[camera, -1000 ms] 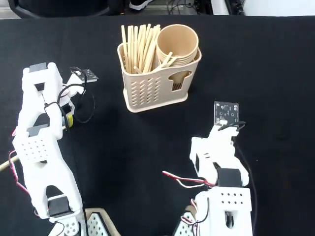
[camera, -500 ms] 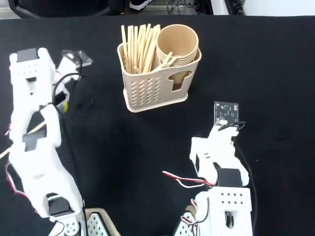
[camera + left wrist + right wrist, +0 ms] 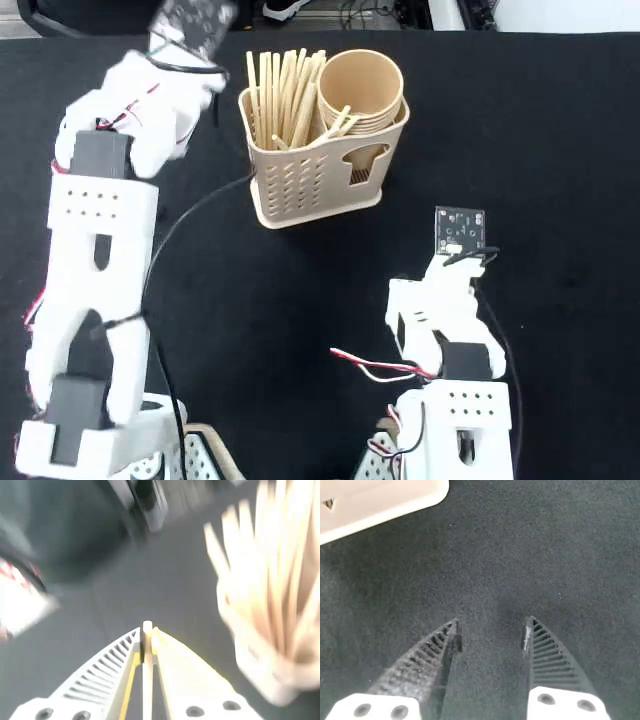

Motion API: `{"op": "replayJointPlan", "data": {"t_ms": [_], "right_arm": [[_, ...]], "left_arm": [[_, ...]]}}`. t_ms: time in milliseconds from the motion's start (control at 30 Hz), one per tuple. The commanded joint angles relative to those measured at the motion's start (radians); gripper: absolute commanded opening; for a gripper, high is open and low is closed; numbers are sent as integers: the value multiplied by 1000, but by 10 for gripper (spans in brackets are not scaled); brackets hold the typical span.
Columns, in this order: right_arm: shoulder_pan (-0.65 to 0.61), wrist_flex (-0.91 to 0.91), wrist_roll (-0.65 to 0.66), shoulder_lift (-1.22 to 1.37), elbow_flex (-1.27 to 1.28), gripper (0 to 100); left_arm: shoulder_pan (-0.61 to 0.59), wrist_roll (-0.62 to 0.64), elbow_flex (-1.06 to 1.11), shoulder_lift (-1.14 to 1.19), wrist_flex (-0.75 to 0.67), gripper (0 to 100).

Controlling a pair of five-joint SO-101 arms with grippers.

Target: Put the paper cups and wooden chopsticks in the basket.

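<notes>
The beige slotted basket (image 3: 310, 180) stands at the table's far middle. It holds a stack of paper cups (image 3: 360, 85) and several wooden chopsticks (image 3: 285, 95). My left arm (image 3: 150, 110) is raised just left of the basket. In the left wrist view, my left gripper (image 3: 146, 630) is shut on a single wooden chopstick (image 3: 147, 680), with the basket (image 3: 260, 665) and its chopsticks (image 3: 270, 570) close beside it. My right arm (image 3: 445, 320) rests near the front right. My right gripper (image 3: 490, 635) stands open over bare cloth with nothing between its fingers.
A black cloth (image 3: 560, 140) covers the table. The basket's base corner (image 3: 380, 500) lies ahead of the right gripper. Chair legs and cables show beyond the far edge (image 3: 300, 12).
My left arm has lifted from the table's left side and swung toward the far edge beside the basket, carrying the chopstick. The right arm has kept still.
</notes>
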Motion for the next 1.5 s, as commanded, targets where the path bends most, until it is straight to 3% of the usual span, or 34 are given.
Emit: {"op": "replayJointPlan", "data": {"t_ms": [0,100,300,433,900,1200,1267,1467], "right_arm": [[3,0,-5,-8,-8,208],[3,0,-5,-8,-8,208],[3,0,-5,-8,-8,208],[3,0,-5,-8,-8,208],[3,0,-5,-8,-8,208],[3,2,-5,-8,-8,208],[3,2,-5,-8,-8,208],[3,0,-5,-8,-7,208]], "left_arm": [[35,80,-22,-89,-236,29],[31,155,-73,-135,-318,29],[38,388,-193,-229,-325,29],[120,528,-211,-261,-325,29],[173,534,-166,-60,-318,30],[168,528,-2,-51,-147,34],[136,532,12,-51,-89,77],[114,534,2,-52,95,363]]}}
